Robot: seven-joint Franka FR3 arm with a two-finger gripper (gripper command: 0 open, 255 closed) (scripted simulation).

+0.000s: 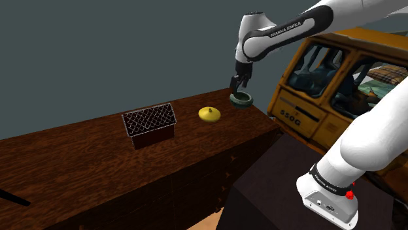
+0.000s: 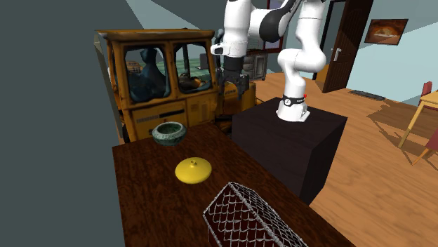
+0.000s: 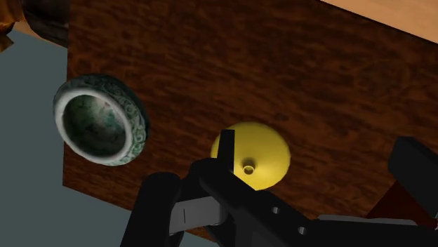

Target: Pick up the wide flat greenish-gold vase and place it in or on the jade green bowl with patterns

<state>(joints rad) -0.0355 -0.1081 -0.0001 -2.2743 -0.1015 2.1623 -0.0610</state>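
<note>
On the dark wood-grain tabletop [image 1: 78, 163], mid-frame in the shoulder view, you see the smooth, flat-domed yellow vase [image 1: 209, 114], lower left of your raised gripper [image 1: 237, 83], which is spread wide and empty.

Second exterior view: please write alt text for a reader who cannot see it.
A flat yellow vase lies on a dark wooden table, apart from a green patterned bowl near the far edge. The black gripper hangs open above and right of the bowl, holding nothing. A wire basket stands nearest the camera.
</note>
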